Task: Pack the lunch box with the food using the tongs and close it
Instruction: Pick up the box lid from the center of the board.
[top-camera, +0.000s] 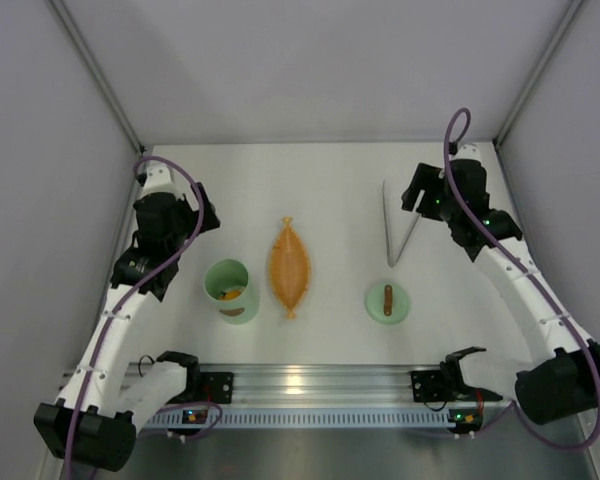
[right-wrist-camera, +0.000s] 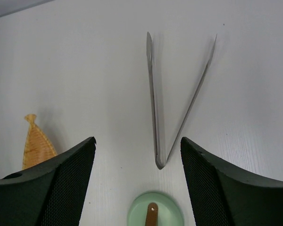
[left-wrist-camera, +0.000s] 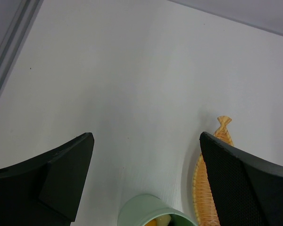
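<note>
The pale green lunch box [top-camera: 227, 288] stands open at centre left with orange and cream food [top-camera: 231, 293] inside; in the left wrist view its rim [left-wrist-camera: 144, 209] and some food [left-wrist-camera: 161, 220] show at the bottom edge. My left gripper [top-camera: 202, 214] [left-wrist-camera: 146, 137] hovers open just behind it, holding nothing. The silver tongs [top-camera: 398, 226] [right-wrist-camera: 153, 103] lie flat on the table in a narrow V, joined end toward me. My right gripper [top-camera: 413, 194] [right-wrist-camera: 137, 141] is open above them, empty. The green lid [top-camera: 388, 302] [right-wrist-camera: 155, 211] with its brown handle lies near the tongs' joined end.
An orange leaf-shaped wicker dish [top-camera: 289, 266] [left-wrist-camera: 203, 188] [right-wrist-camera: 36, 147] lies between the lunch box and the lid. Grey walls close in the table on the left, right and back. A metal rail [top-camera: 310, 385] runs along the near edge.
</note>
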You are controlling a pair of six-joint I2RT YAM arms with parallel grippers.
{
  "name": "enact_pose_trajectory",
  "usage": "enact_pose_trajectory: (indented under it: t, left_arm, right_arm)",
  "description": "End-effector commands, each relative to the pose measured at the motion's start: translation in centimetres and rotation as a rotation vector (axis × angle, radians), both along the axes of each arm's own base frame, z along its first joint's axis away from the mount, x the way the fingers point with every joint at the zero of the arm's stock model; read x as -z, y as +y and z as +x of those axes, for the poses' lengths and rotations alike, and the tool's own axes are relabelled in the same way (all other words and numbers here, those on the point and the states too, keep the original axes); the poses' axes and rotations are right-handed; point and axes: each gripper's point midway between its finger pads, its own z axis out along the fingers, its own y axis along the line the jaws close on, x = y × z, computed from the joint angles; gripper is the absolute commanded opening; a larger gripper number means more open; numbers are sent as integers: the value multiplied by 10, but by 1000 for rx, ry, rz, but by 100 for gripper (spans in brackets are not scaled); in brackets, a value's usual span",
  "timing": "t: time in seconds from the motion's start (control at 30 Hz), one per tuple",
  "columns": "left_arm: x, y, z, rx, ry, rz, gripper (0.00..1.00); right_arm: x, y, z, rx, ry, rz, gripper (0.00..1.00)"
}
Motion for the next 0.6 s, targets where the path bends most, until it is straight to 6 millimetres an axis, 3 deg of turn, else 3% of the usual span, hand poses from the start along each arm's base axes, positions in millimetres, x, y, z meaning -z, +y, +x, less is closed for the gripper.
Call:
enact_pose_trajectory:
  t: [0.0, 0.13, 0.23, 0.37, 0.47, 0.57]
  left_arm:
    - [-31, -8, 9, 46, -89, -12, 99]
    - [-24, -5, 9, 34, -73, 0, 99]
    - [-22, -4, 10, 27, -71, 0, 99]
    - [-16, -4, 11, 21, -50, 1, 99]
    - [-15, -2, 10, 12, -46, 5, 99]
    - [-18, -2, 9, 11, -54, 1, 99]
  right_arm:
    - [8, -5, -22, -24, 44, -8, 71]
    - [12, 5, -50, -106, 88, 22, 67]
    - [19, 6, -71, -116, 122, -3, 63]
    - [31, 21, -99, -144, 181, -77, 60]
    - [52, 27, -113, -139, 237, -110, 59]
    - [86, 37, -123, -156, 308, -94, 56]
